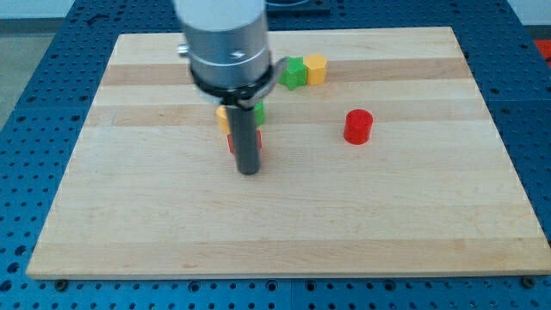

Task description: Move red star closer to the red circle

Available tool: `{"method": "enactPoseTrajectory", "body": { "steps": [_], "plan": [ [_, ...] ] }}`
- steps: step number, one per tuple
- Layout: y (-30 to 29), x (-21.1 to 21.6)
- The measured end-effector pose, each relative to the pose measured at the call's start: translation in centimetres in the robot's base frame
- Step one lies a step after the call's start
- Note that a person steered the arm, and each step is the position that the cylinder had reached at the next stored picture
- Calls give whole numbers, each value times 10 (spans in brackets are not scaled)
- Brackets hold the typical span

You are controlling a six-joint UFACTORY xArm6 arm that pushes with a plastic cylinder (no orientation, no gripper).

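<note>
The red circle point(358, 126) is a short red cylinder right of the board's middle. The red star point(232, 143) is mostly hidden behind my rod; only slivers of red show on each side of it. My tip point(248, 170) rests on the board right at the star's near side, left of centre. The red circle lies well to the right of the tip and star, slightly higher in the view.
A yellow block point(223, 115) and a green block point(258, 112) peek out behind the rod just above the star. A green star-like block point(294, 73) and a yellow block point(316, 68) sit together near the view's top. The wooden board point(387, 215) lies on a blue table.
</note>
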State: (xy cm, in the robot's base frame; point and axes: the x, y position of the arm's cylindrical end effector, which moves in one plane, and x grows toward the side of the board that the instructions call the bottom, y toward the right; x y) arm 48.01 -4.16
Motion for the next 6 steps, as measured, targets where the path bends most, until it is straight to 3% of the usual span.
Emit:
{"method": "enactPoseTrajectory", "body": {
  "steps": [3, 6],
  "plan": [
    [-112, -13],
    [7, -41]
  ]
}}
